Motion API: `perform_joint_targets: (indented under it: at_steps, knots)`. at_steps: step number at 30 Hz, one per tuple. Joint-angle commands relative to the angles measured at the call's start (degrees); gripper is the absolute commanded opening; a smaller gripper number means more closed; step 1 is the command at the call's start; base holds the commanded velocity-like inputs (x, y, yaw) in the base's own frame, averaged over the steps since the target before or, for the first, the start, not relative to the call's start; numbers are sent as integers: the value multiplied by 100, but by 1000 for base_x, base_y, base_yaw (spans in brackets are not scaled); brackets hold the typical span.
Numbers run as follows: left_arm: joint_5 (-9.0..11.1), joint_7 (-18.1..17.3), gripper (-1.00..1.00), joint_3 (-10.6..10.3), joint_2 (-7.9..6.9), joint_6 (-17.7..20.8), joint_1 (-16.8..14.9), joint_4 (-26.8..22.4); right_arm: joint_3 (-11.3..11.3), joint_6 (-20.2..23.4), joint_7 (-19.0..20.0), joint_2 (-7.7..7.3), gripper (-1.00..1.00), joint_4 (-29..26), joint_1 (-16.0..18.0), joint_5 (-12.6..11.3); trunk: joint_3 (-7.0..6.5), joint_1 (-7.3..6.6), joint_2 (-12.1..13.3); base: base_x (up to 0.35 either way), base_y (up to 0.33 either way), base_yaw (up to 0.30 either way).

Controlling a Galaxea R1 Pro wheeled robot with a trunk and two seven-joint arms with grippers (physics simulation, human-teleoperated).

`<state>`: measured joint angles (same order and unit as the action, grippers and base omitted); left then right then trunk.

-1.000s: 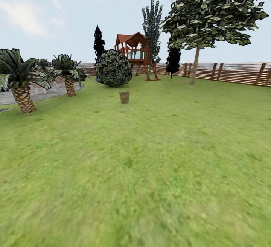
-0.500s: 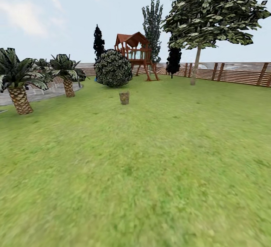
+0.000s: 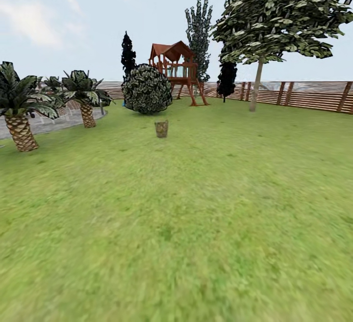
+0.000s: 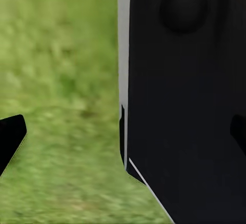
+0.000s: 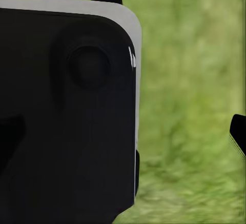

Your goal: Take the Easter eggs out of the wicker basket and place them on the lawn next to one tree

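Note:
The wicker basket (image 3: 162, 128) stands small and far off on the lawn (image 3: 186, 224), near the middle of the head view. At this distance I cannot make out the Easter eggs. A tall tree (image 3: 255, 86) with a pale trunk and a broad leafy canopy rises at the back right, close to the fence. In the left wrist view my left gripper (image 4: 124, 134) is open, one dark fingertip (image 4: 10, 138) at each side, over grass and a black part of the robot's body. My right gripper (image 5: 124, 134) is also open and holds nothing.
Two palms (image 3: 19, 116) border a paved patch at the left. A round bush (image 3: 147, 89), a wooden playset (image 3: 176, 69), a black tree (image 3: 128, 54) and a narrow dark tree (image 3: 198, 32) stand behind the basket. A slatted fence (image 3: 304, 95) closes the right side.
The whole head view has shifted: palms slide left, the basket sits slightly lower and closer. The camera has moved forward; nothing in the garden itself has moved.

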<state>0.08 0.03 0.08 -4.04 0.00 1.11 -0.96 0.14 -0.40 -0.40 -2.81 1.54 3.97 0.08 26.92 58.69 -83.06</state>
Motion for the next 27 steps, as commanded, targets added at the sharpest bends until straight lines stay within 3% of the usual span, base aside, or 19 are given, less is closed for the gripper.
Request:
perform_joint_targets:
  at_steps: [1, 13, 27]
  knots:
    - [1, 0, 100, 1, 0, 0, 3, -10, 0, -4, -4, 0, 100, 13, 8, 1, 4, 4, -2, 338, 0, 0]
    - [1, -1, 100, 1, 0, 0, 3, -10, 1, -5, -4, 0, 100, 13, 8, 9, 4, 4, -2, 325, 0, 0]
    - [1, -3, 100, 1, 0, 0, 3, -5, -2, 36, 26, -62, 100, 258, 8, -9, 4, 4, -2, 27, 0, 0]
